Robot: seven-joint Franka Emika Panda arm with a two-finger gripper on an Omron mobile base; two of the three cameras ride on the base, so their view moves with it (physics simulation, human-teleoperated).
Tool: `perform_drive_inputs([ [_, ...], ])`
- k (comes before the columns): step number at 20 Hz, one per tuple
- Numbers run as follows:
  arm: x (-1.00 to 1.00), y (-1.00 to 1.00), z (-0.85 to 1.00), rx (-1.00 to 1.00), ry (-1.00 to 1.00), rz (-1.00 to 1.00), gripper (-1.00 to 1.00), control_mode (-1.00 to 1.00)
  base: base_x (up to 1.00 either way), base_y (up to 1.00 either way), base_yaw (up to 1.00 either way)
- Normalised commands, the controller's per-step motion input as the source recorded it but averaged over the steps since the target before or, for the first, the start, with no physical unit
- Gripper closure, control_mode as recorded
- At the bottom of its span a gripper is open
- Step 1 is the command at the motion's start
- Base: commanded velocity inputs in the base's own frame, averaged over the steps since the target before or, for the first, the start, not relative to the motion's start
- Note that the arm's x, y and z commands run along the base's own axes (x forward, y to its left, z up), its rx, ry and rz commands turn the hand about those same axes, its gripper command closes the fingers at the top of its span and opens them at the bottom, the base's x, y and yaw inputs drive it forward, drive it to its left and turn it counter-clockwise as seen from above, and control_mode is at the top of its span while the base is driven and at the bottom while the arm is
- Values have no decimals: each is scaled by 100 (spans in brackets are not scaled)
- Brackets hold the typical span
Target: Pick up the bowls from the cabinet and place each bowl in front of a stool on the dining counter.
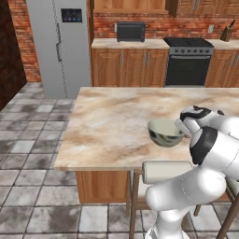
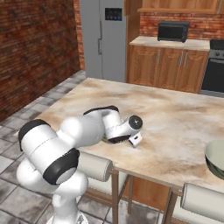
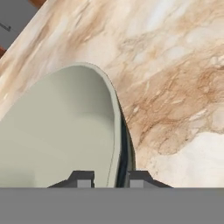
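Observation:
One grey-green bowl (image 1: 163,133) with a pale inside sits low over the dining counter (image 1: 107,116), near its front edge and behind a stool's cream roll cushion (image 1: 165,172). My gripper (image 1: 181,126) is at the bowl's right side. In the hand view the gripper (image 3: 110,178) is shut on the bowl (image 3: 57,131), one fingertip (image 3: 82,178) inside the rim and the other outside. Whether the bowl's foot touches the stone is unclear. A second bowl (image 2: 216,158) rests on the counter (image 2: 175,113) at the right edge, behind another stool cushion (image 2: 203,202). The wooden cabinet (image 1: 128,5) above the microwave is cut off at the top.
Behind the island stand a grey fridge (image 1: 58,42), a black microwave (image 1: 130,31) on the worktop, a stove (image 1: 189,60) and a knife block (image 1: 227,32). A brick wall (image 2: 35,52) runs along the left. Tiled floor lies left of the island.

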Motion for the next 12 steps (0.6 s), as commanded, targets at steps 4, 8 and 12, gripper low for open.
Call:
perform_drive_inputs([
  [4,0,0,-29,0,4,0,100,-100,0,0,0],
  [8,-14,0,-2,0,0,0,100,-100,0,0,0],
  [12,-36,0,1,0,0,0,100,-100,0,0,0],
])
